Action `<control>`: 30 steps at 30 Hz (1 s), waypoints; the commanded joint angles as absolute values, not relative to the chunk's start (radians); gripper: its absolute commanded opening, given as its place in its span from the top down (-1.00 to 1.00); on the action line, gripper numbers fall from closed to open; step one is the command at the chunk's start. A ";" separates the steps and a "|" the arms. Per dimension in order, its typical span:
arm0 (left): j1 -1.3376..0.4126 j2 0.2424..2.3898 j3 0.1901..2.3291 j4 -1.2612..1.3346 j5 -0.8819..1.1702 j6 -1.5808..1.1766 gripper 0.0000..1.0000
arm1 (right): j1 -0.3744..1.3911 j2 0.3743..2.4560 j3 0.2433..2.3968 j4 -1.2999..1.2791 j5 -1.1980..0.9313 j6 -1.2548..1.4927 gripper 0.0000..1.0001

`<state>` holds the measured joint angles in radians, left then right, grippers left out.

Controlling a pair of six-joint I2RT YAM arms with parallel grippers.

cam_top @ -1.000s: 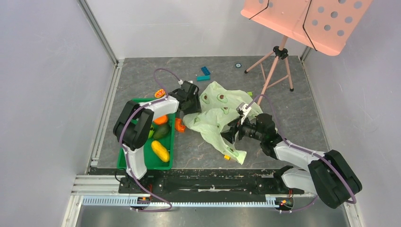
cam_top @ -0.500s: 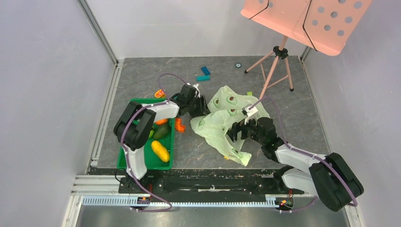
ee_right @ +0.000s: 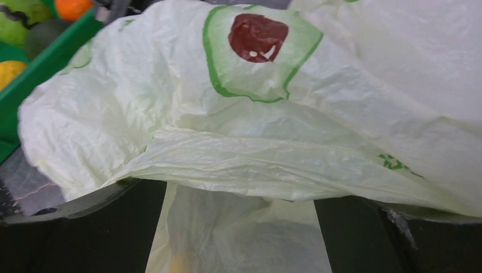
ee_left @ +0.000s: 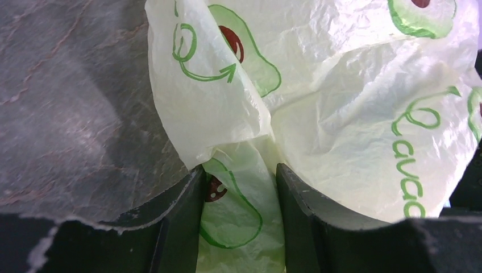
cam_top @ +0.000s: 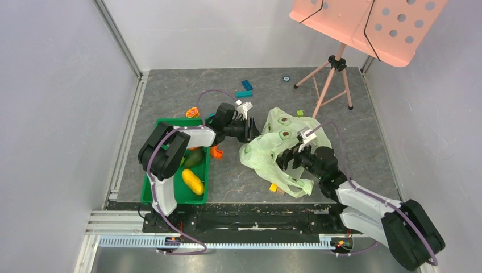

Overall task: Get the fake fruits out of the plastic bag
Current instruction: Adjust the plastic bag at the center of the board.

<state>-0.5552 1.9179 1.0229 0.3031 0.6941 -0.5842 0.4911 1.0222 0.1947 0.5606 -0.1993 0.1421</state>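
So the plastic bag (cam_top: 273, 151) is crumpled up around the middle of the tabletop (cam_top: 170, 91), a bit toward the near edge. It's printed with halved avocados. The left wrist cam is the only one where you can read anything: green script running up the side, looks like "avoc" before it gets cut off, plus a curly green arrow.

The left tool (ee_left: 240, 170) is narrowed down on a fold of the bag. Both fingers (ee_left: 182, 216) press against the film, with one avocado print squashed between them. From the top cam you just see it at the bag's left side, and the pinch itself doesn't show.

The right tool (ee_right: 241, 216) is spread wide, with bag film draped over it and hanging loose in the gap, so it isn't clamped on anything as far as I can tell. From above it sits at the bag's right side.

The green tray (cam_top: 149, 190) sits by the near-left corner. The right wrist cam peeks past the bag into it and shows the fake fruits: the orange one (ee_right: 74, 7), the light green one (ee_right: 14, 23), the dark green one (ee_right: 42, 37) and a bit of the yellow one (ee_right: 10, 73). The top cam shows the yellow one best (cam_top: 192, 181), while the left arm covers most of the orange.

A small yellow block (cam_top: 273, 187) lies at the bag's near edge.
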 commanded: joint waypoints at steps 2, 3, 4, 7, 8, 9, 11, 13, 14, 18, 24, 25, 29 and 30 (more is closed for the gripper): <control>-0.561 1.902 1.022 0.429 0.774 -0.567 0.96 | 0.581 0.914 0.153 0.587 -0.262 0.148 -0.95; -0.561 1.900 1.019 0.443 0.780 -0.571 0.96 | 0.614 0.905 0.153 0.571 -0.246 0.149 -0.95; -0.562 1.898 1.016 0.461 0.785 -0.577 0.96 | 0.647 0.896 0.153 0.559 -0.234 0.152 -0.96; -0.564 1.891 1.006 0.502 0.796 -0.596 0.96 | 0.770 0.890 0.147 0.562 -0.185 0.172 -0.96; -0.564 1.891 1.003 0.514 0.798 -0.602 0.95 | 0.806 0.895 0.147 0.569 -0.175 0.184 -0.96; -0.565 1.891 1.002 0.523 0.801 -0.604 0.96 | 0.848 0.901 0.151 0.578 -0.162 0.191 -0.96; -0.568 1.894 0.997 0.545 0.808 -0.615 0.96 | 0.918 0.920 0.162 0.586 -0.130 0.206 -0.96; -0.572 1.898 0.996 0.572 0.820 -0.628 0.96 | 0.979 0.941 0.185 0.580 -0.094 0.198 -0.96; -0.574 1.903 0.994 0.584 0.829 -0.636 0.95 | 1.005 0.945 0.202 0.562 -0.060 0.191 -0.96; -0.581 1.917 0.986 0.631 0.870 -0.652 0.96 | 1.035 0.910 0.260 0.451 0.156 0.211 -0.96; -0.592 1.920 0.982 0.660 0.905 -0.653 0.96 | 1.036 0.864 0.404 0.170 0.483 0.322 -0.96; -0.594 1.921 0.984 0.662 0.910 -0.656 0.96 | 1.036 0.868 0.423 0.132 0.501 0.330 -0.96; -0.604 1.931 0.989 0.687 0.933 -0.670 0.96 | 1.035 0.892 0.490 0.028 0.562 0.368 -0.96; -0.606 1.934 0.990 0.697 0.937 -0.676 0.96 | 1.035 0.900 0.502 0.005 0.578 0.376 -0.96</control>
